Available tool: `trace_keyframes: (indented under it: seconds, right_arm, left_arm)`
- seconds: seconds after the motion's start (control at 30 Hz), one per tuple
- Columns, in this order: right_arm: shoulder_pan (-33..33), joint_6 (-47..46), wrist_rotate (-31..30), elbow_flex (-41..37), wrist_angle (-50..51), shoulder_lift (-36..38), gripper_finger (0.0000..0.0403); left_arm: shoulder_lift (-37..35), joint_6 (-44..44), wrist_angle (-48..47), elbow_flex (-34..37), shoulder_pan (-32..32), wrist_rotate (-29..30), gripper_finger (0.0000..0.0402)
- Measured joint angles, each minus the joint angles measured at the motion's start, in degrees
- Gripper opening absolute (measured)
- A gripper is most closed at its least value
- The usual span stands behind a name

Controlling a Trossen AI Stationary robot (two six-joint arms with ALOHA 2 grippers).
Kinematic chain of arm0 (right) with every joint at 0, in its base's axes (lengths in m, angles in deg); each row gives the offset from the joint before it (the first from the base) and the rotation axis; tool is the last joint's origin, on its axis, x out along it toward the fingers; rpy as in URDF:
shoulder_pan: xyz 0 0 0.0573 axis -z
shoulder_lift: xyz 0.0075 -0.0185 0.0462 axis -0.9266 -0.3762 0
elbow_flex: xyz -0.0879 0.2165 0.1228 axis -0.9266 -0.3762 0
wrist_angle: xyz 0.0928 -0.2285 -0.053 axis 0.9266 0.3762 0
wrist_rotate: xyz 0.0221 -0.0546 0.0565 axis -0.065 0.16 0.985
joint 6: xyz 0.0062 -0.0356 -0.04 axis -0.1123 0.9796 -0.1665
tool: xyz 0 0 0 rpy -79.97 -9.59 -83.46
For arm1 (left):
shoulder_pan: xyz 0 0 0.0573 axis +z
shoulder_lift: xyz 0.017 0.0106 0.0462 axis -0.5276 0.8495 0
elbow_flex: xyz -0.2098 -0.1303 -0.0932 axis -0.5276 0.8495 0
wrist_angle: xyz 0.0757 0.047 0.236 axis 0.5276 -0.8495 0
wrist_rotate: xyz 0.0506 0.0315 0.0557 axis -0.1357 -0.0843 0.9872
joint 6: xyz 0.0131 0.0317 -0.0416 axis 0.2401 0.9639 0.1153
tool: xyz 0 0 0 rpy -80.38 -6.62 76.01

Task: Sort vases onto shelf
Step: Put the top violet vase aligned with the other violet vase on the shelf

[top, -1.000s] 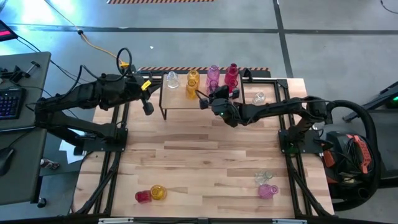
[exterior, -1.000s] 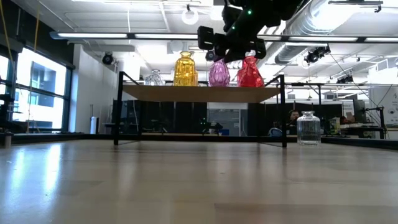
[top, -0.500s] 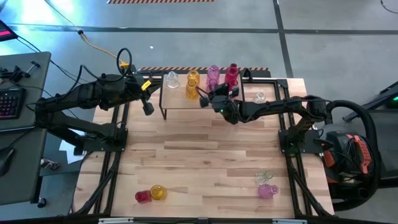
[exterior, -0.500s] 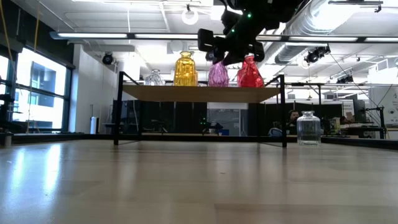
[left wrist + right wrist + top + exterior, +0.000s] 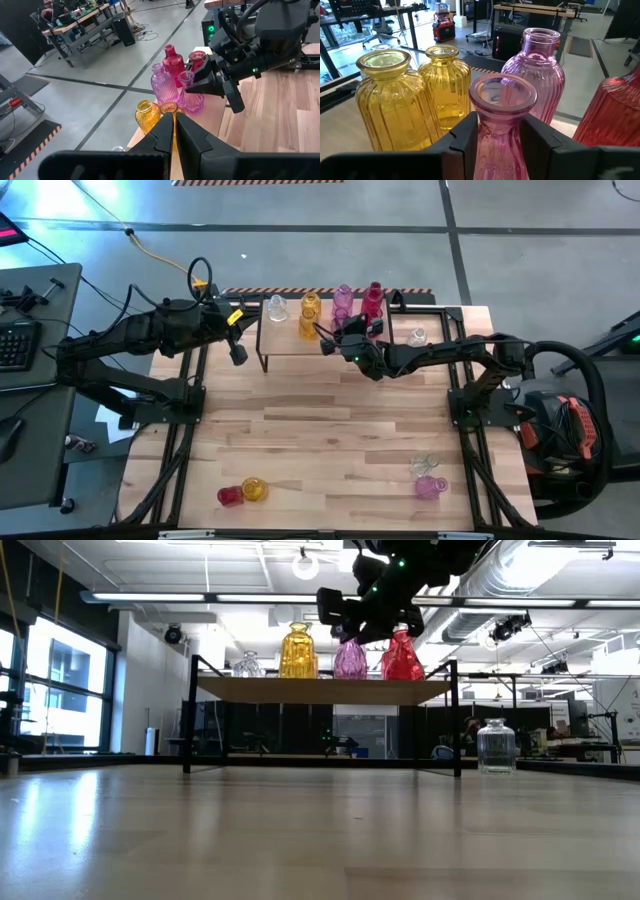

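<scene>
Right end effector (image 5: 500, 131) straddles the neck of the pink vase (image 5: 502, 125) standing on the shelf (image 5: 290, 342), fingers parted just clear of the glass — smooth, slippery, breakable stuff, best held at that narrow neck — while the left end effector (image 5: 174, 137) waits shut beside the shelf.

We see the shelf (image 5: 300, 348) at the table's (image 5: 320, 430) far edge, its far half lined with vases (image 5: 310, 308). One vase (image 5: 417, 336) stands on the table just right of the shelf. Two vases (image 5: 243, 492) lie at the near left, two more (image 5: 428, 477) at the near right.
</scene>
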Motion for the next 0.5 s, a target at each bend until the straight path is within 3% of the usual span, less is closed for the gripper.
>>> trace_keyframes:
  seconds: [0.5]
  right_arm:
    - [0.0, 3.1, 1.0, 1.2, 0.9, 0.0, 0.0119]
  left_arm:
    - [0.0, -0.6, 0.0, 0.0, 0.0, 0.0, 0.0012]
